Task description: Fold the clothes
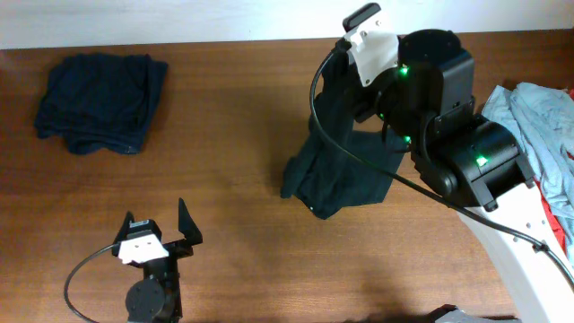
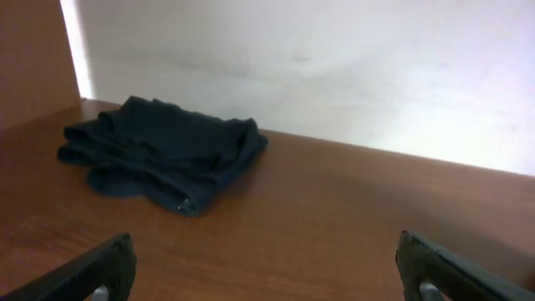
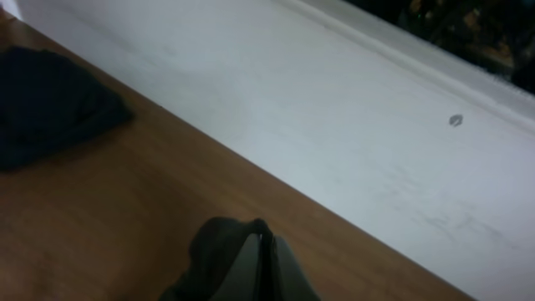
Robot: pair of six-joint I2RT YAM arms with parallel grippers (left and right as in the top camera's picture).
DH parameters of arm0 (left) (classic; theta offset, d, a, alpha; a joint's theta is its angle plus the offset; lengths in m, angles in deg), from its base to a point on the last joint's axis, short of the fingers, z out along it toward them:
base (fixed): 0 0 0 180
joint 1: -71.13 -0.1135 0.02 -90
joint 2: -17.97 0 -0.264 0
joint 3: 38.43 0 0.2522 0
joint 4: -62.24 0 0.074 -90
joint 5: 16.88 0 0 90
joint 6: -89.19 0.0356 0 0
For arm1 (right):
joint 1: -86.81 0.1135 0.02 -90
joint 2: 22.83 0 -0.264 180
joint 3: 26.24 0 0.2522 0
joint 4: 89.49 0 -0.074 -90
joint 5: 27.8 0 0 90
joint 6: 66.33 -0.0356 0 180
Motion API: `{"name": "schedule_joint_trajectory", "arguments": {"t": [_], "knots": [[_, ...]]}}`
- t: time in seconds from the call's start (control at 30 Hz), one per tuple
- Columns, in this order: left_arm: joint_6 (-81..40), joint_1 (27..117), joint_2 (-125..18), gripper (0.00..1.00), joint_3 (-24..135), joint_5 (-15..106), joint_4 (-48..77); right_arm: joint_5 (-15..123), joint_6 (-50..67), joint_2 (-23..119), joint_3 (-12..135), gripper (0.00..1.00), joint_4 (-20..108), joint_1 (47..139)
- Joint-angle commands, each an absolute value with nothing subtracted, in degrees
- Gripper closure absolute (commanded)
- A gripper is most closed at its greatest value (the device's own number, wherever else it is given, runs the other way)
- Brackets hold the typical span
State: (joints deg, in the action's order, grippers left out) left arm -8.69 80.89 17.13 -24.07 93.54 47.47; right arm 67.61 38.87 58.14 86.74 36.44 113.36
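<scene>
A black garment (image 1: 345, 170) hangs crumpled at mid-right of the table, its lower part bunched on the wood. My right gripper (image 3: 263, 244) is shut on its upper edge, and dark fabric (image 3: 213, 251) bulges beside the closed fingers. In the overhead view the right arm (image 1: 430, 90) covers those jaws. A folded dark navy garment (image 1: 100, 103) lies at the back left, also seen in the left wrist view (image 2: 163, 150) and at the left edge of the right wrist view (image 3: 50, 100). My left gripper (image 1: 166, 229) (image 2: 267, 267) stands wide open near the front left, empty.
A pile of clothes sits at the right edge, with a light grey-blue garment (image 1: 538, 117) on top and a bit of red (image 1: 569, 94). The right arm's black wrist (image 1: 475, 161) and its cable (image 1: 359, 157) cross over the black garment. A white wall (image 2: 334, 67) borders the table's far side.
</scene>
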Motion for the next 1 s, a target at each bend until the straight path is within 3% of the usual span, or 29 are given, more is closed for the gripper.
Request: {"name": "schedule_joint_trajectory", "arguments": {"t": [0.0,0.07,0.2,0.37,0.6,0.83,0.97], "knots": [[-6.7,81.0,17.3,0.01,-24.2,96.0,51.0,66.7,37.7,58.2,88.0,0.96,35.8,113.8],[-6.3,81.0,17.3,0.01,-24.2,96.2,56.5,66.7,36.4,58.1,88.0,0.96,34.6,113.8],[1.4,81.0,17.1,0.01,-24.1,79.1,64.2,66.7,35.2,58.1,88.0,0.96,33.8,113.8],[1.4,81.0,13.7,0.01,-21.0,72.0,66.7,66.7,32.2,57.2,88.0,0.96,36.9,113.8],[1.5,81.0,-5.2,0.01,-2.1,68.0,61.2,66.7,31.1,53.1,88.1,0.96,38.0,113.8],[3.8,81.0,-34.3,0.01,26.9,53.3,44.5,66.7,31.1,51.8,88.1,0.96,40.7,113.8],[3.8,81.0,-45.4,0.01,36.9,52.2,39.1,66.6,31.1,51.8,88.1,0.96,41.0,113.8]]}}
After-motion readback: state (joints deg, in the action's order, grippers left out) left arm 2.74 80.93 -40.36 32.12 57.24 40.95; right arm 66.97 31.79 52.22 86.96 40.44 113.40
